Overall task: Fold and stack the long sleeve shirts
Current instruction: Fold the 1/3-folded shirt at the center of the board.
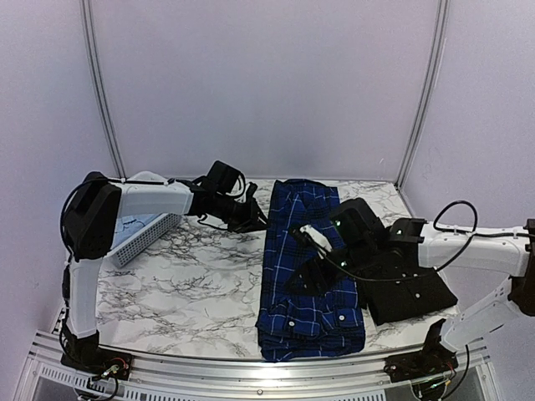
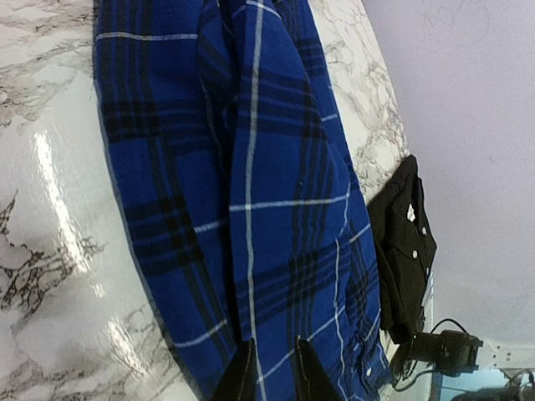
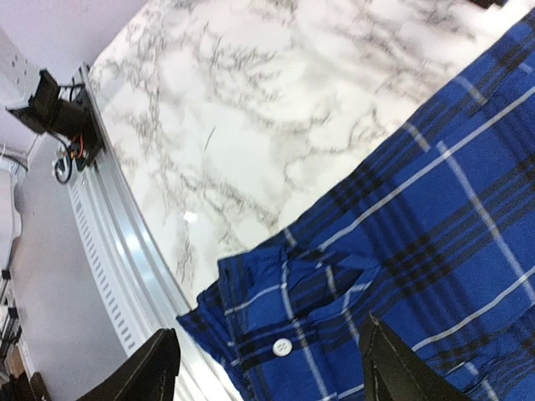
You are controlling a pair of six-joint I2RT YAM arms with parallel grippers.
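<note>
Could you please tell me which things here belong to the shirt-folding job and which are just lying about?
Job: royal-blue-and-navy plaid button-up shirt; plain black cloth shirt with white buttons.
Lying about: white plastic lattice basket.

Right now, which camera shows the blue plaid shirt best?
Top external: the whole plaid shirt shows, bar what the right arm covers. Left wrist gives only a long stretch, right wrist one buttoned corner.

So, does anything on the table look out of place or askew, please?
Mildly: the near corner of the plaid shirt is rumpled, with a buttoned cuff bunched up there; the black shirt lies askew beside it.
</note>
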